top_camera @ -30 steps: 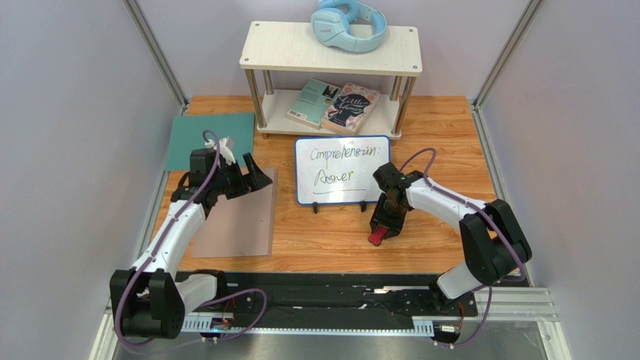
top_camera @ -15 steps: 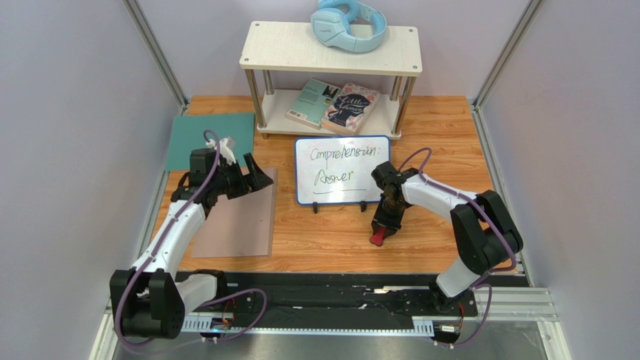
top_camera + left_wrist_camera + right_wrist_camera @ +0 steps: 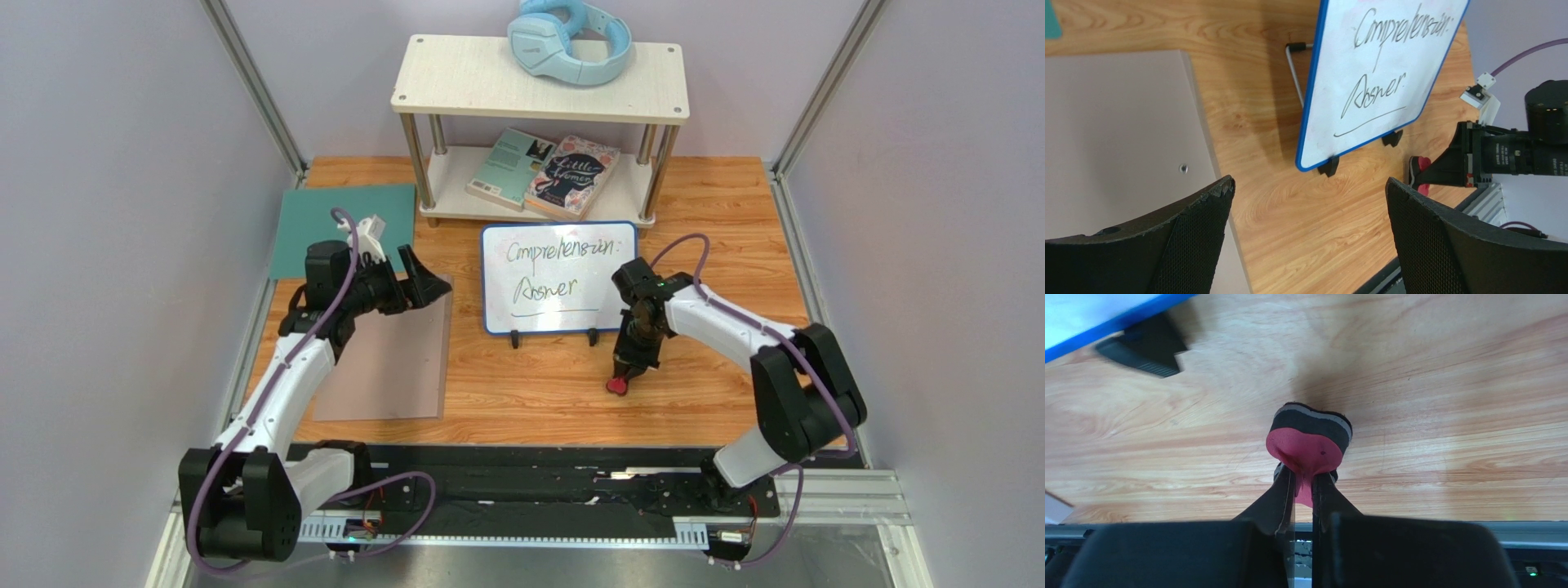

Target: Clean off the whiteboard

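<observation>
Right end effector (image 3: 626,368) clamps a red-and-black felt eraser (image 3: 1309,432) at lower centre, just beside the blue-framed white rectangular whiteboard (image 3: 558,279) standing mid-frame on the wooden tabletop (image 3: 515,404); left end effector (image 3: 417,288) is spread wide, at left.

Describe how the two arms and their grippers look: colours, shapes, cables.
The left arm and right arm both have glossy white links joined by chunky black joint housings. A thin purple cable loops along each. The left gripper has broad black fingers with a fine dotted mesh texture. The right gripper is black too, tapering to narrow tips.
</observation>
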Robot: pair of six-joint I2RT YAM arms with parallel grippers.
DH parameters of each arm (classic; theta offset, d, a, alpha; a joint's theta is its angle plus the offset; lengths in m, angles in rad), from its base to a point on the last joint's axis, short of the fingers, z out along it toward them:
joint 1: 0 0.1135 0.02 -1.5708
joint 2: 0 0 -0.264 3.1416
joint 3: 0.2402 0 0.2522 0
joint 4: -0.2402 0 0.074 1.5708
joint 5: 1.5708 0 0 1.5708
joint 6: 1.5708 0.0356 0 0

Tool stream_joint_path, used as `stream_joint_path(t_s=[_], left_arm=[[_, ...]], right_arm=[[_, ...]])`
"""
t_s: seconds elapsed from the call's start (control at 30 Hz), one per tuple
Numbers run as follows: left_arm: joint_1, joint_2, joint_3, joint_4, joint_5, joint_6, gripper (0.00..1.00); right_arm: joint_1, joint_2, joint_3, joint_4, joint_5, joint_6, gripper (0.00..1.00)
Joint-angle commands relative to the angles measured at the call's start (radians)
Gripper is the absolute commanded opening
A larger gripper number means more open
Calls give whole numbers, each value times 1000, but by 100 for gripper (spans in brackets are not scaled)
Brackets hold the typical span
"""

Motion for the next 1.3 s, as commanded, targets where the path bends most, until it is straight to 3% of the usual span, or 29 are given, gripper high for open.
stream_joint_path(t_s=[0.0,0.1,0.23,0.47,0.73,1.1,1.17,1.27], left_arm=[[-1,17,-62,261,69,5,96],[-1,118,-68,375,98,-7,95],[-5,307,-44,598,202,-54,86],[-61,584,54,786,304,-84,78],[-79,664,56,939,342,-157,76],[-153,749,100,999,365,-186,65],[-157,762,105,999,368,-186,60],[-157,776,109,999,368,-194,41]], right_arm=[[-5,-157,61,36,105,-120,0],[-5,-227,97,81,191,-197,0],[-6,-258,84,287,165,-310,0],[-3,-45,234,405,7,-400,0],[-16,151,420,428,-4,-398,0],[-100,107,383,483,40,-393,0],[-115,95,371,483,34,-393,0],[-131,60,349,485,46,-398,0]])
